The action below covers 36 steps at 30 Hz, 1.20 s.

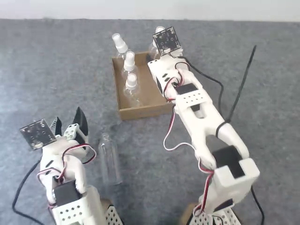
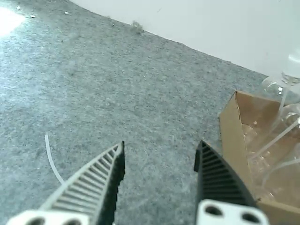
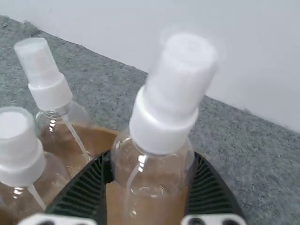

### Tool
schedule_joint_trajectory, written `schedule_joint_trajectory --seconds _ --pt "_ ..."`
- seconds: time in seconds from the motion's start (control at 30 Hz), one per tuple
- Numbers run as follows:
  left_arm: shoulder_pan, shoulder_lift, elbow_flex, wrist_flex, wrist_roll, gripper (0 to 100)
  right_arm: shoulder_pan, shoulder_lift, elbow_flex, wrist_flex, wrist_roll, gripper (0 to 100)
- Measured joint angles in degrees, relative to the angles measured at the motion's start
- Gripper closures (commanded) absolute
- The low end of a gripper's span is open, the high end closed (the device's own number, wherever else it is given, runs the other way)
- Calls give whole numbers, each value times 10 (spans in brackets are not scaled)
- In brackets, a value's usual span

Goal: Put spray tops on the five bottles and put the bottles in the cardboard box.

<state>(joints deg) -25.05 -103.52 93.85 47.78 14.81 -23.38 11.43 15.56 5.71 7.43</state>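
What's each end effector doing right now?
Left end effector: open, empty.
Right end effector: closed on a bottle.

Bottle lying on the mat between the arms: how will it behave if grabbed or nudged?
The lying bottle looks clear and empty, so probably light. Round-bodied and on its side, it may roll if pushed sideways, though the felt mat may damp that. Smooth walls could slip in a loose grip.

We see clear bottles point(image 1: 131, 95), white spray tops point(image 1: 129, 61) and a brown cardboard box point(image 1: 145, 111). The arms point(image 1: 201, 117) are white, the table point(image 1: 56, 70) grey.
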Motion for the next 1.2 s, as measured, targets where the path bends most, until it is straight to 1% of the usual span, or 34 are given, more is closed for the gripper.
schedule_joint_trajectory --seconds 0.3,0.53,0.83,0.93,1.2 --pt "0 0 0 0 0 772 1 94 -69 0 0 950" --pt "0 0 0 0 0 772 7 140 -104 0 0 948" --pt "0 0 0 0 0 772 17 178 -135 -2 0 946" --pt "0 0 0 0 0 770 16 188 -135 -25 0 946" --pt "0 0 4 0 0 769 16 189 -135 -33 0 945"
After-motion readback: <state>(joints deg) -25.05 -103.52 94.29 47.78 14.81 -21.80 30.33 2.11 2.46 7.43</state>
